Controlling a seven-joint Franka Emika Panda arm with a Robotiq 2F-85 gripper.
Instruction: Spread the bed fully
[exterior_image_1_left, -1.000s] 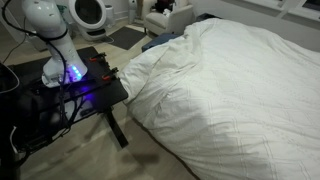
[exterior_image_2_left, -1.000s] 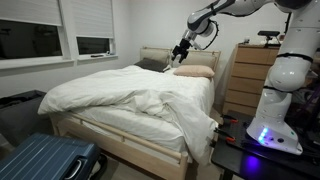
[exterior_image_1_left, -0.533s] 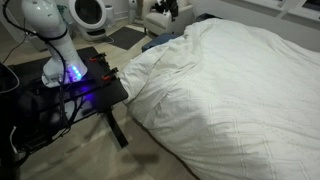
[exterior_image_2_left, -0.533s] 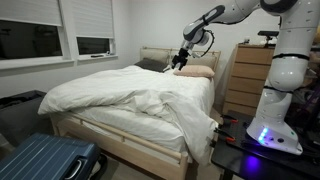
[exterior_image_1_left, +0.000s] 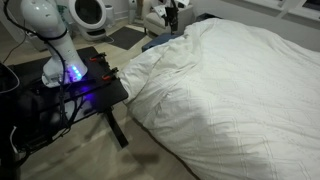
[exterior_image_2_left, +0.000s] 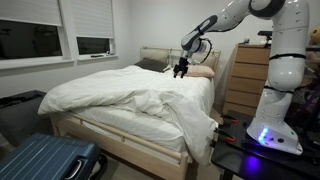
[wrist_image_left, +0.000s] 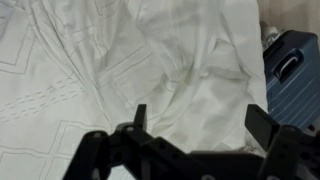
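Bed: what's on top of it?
A rumpled white duvet covers most of the bed, with a pillow at its head. The open gripper hangs above. Whatever is under the duvet is hidden.

A blue ribbed suitcase (exterior_image_2_left: 48, 160) lies flat on the floor, and its handle side shows at the edge of the wrist view. On the wall behind the suitcase are a wide window (exterior_image_2_left: 30, 38) and a smaller window (exterior_image_2_left: 95, 45), both with white blinds partly lowered. Well apart from the suitcase, across the room, stands a light wooden dresser (exterior_image_2_left: 245, 85).
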